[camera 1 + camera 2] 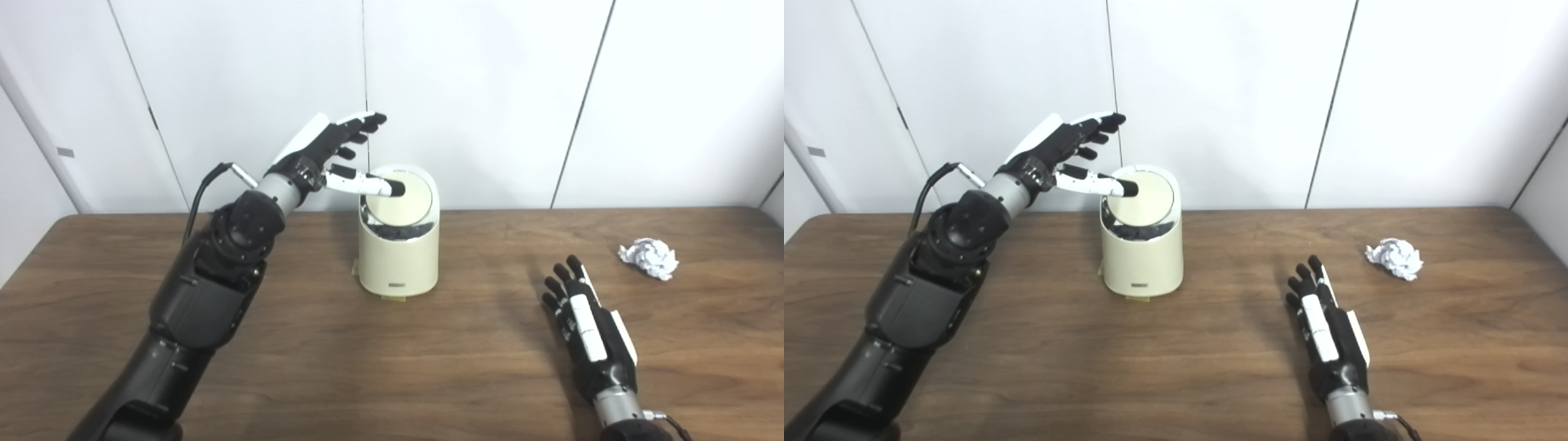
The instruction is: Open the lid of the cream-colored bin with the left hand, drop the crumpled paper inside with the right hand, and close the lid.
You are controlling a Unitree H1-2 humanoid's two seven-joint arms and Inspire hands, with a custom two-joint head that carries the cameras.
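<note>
Left hand [324, 153] thumb on tilted lid [401, 199] of cream bin [399, 260]

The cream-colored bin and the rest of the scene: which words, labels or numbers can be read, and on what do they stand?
Cream-colored bin: a small label low on its front, too small and blurred to read.
Wall: a small grey tag at far left, no text legible.
No other writing is visible.

White panelled wall [478, 92] (seamed), wooden table [367, 355]
</note>
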